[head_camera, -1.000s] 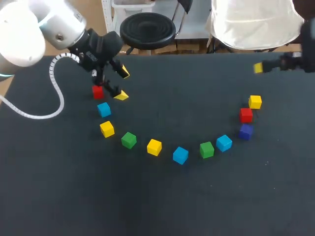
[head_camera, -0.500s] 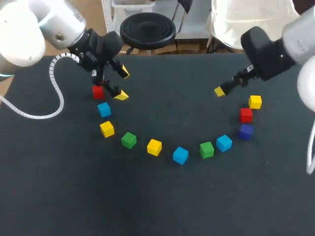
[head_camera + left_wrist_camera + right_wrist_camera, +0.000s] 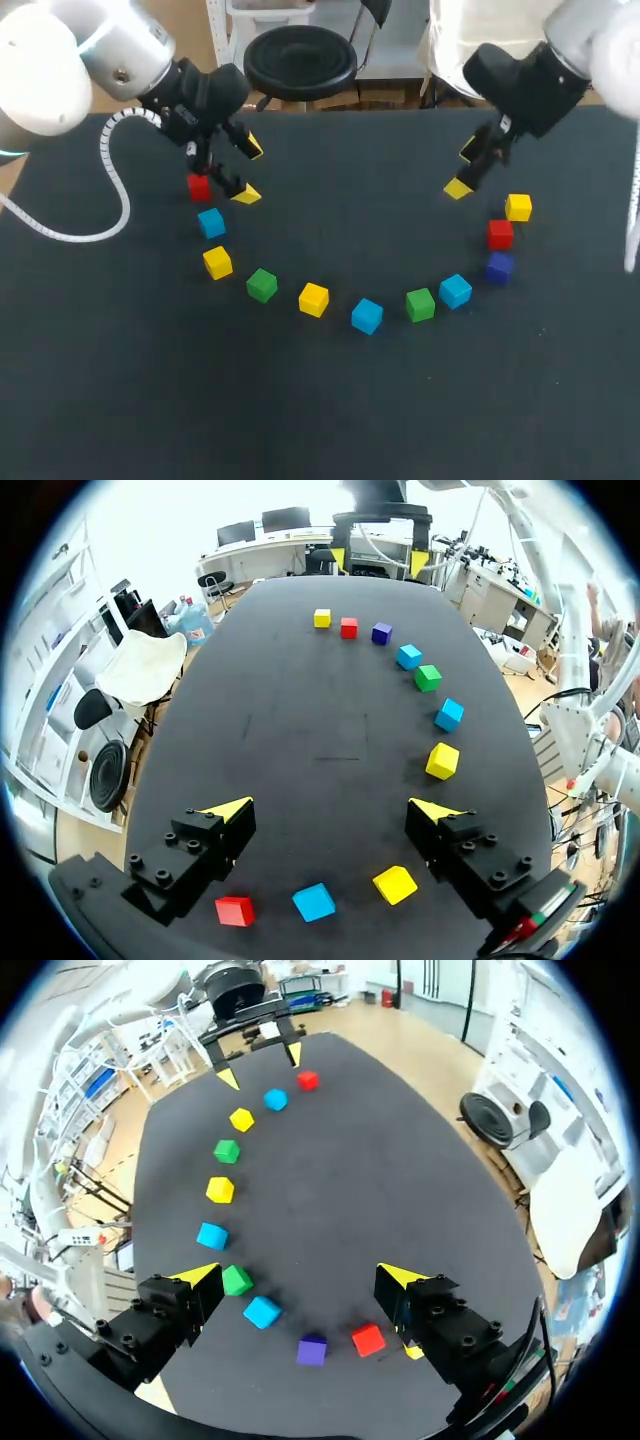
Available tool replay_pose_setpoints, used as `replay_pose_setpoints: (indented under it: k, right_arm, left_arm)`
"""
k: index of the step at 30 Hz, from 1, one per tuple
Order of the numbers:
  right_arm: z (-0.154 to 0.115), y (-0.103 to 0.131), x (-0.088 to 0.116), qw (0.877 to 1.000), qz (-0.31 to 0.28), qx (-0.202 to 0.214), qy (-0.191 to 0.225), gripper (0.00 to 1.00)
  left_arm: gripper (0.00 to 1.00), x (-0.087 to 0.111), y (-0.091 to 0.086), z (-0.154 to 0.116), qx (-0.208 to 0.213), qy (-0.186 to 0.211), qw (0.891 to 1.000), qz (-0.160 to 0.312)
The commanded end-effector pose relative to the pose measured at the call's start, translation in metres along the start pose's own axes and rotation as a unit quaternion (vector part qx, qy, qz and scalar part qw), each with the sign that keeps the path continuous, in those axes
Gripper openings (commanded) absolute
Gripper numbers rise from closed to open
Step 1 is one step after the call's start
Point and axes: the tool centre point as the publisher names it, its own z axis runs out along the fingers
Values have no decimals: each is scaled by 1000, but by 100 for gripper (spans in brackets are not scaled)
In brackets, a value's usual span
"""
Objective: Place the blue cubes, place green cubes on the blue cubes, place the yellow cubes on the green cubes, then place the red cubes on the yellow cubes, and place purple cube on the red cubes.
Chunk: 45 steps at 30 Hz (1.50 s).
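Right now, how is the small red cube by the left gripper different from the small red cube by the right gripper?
The left red cube ends the row, beside only a blue cube; the right red cube sits between a yellow cube and the purple cube. The left one lies close beside the left gripper; the right one lies apart from the right gripper. Both lie unstacked.

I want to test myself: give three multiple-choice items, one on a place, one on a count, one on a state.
1. Which colour of cube lies nearest the left pincer? A red; B purple; C green.
2. How many blue cubes are there? A two; B three; C five.
3. The right pincer is: A open, empty; B shut on a yellow cube; C shut on a purple cube.
Key: 1 A, a red cube lies right beside it. 2 B, three show in the arc. 3 A, its jaws stand apart, empty.
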Motion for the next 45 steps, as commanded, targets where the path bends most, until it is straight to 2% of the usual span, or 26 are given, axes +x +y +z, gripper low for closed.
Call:
replay_pose_setpoints:
  k: [1,3,7,12,13,15,19,21,26,31,37,40,45]
  right_arm:
    - [19,15,-7,996,-17,-88,-5,100]
    - [36,38,-5,997,-9,-77,7,100]
    - [59,73,3,996,-23,-85,10,100]
    - [64,108,17,996,-20,-80,27,100]
    - [63,114,20,997,-9,-66,42,100]
    - [61,126,24,998,-12,-54,42,100]
    - [58,147,30,999,-6,-1,47,100]
    - [58,152,34,999,-8,15,33,100]
    - [67,166,31,998,-17,53,30,100]
    - [88,172,20,997,-38,58,44,100]
    - [106,180,9,996,-24,61,55,100]
    - [104,182,10,997,12,62,55,100]
    - [104,182,10,997,12,62,55,100]
  left_arm:
    - [100,0,0,0,0,0,1000,1]
    - [100,0,0,0,0,0,1000,1]
    - [100,0,0,0,0,0,1000,1]
    - [100,0,0,0,0,0,1000,1]
    - [100,0,0,0,0,0,1000,1]
    - [100,0,0,0,0,0,1000,1]
    - [100,0,0,0,0,0,1000,1]
    - [100,0,0,0,0,0,1000,1]
    - [100,0,0,0,0,0,1000,1]
    - [100,0,0,0,0,0,1000,1]
    - [100,0,0,0,0,0,1000,1]
    - [100,0,0,0,0,0,1000,1]
    - [100,0,0,0,0,0,1000,1]
